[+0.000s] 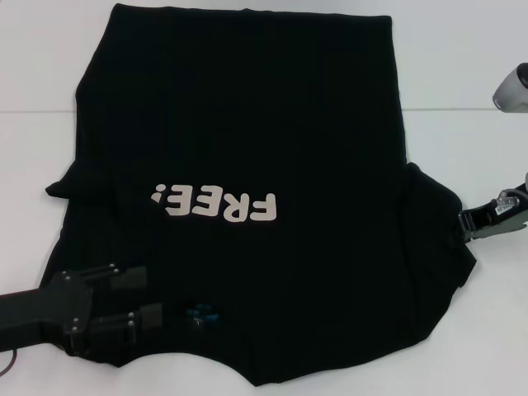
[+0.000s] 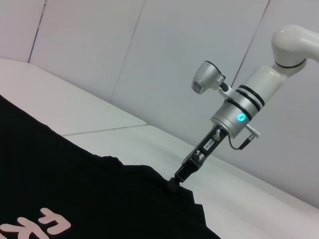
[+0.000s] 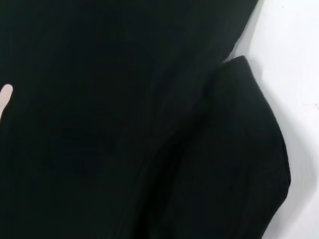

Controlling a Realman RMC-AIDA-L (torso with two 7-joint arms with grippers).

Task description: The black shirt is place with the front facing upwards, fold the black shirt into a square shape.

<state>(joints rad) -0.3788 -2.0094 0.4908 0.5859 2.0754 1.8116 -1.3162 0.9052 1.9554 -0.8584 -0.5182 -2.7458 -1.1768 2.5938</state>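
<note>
The black shirt lies spread front-up on the white table, its white "FREE!" lettering reading upside down from the head view. Its small blue neck label shows at the near edge. My left gripper hangs over the shirt's near left part, just left of the label, fingers apart. My right gripper is at the outer edge of the right sleeve, and the left wrist view shows this right gripper pinched on the cloth's edge. The right wrist view shows only shirt, sleeve and table.
The white table runs bare around the shirt, with a thin seam across it on the right. A pale wall stands behind the table. The left sleeve pokes out on the left side.
</note>
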